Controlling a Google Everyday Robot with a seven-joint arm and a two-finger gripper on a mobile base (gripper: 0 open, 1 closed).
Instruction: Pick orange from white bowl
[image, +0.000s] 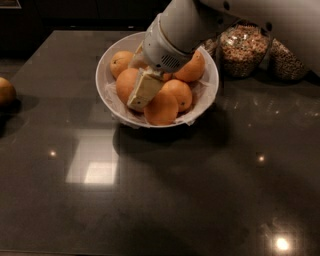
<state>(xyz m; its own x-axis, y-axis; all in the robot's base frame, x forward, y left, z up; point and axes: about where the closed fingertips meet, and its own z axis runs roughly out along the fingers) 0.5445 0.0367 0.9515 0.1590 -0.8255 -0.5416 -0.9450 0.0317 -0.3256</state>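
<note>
My gripper (141, 95) is down inside the white bowl (101, 75), among the fruit. Whether it grasps something, I cannot tell. The orange (125, 84) is in the bowl, between the gripper's fingers.

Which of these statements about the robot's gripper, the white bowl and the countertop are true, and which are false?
1. The gripper is down inside the white bowl, among the oranges. True.
2. The bowl holds apples. False: it holds oranges.
3. Glass jars of grains stand beside the bowl. True.
4. All fruit is inside the bowl. False: one round orange fruit lies apart on the dark countertop, at the view's left edge.
</note>
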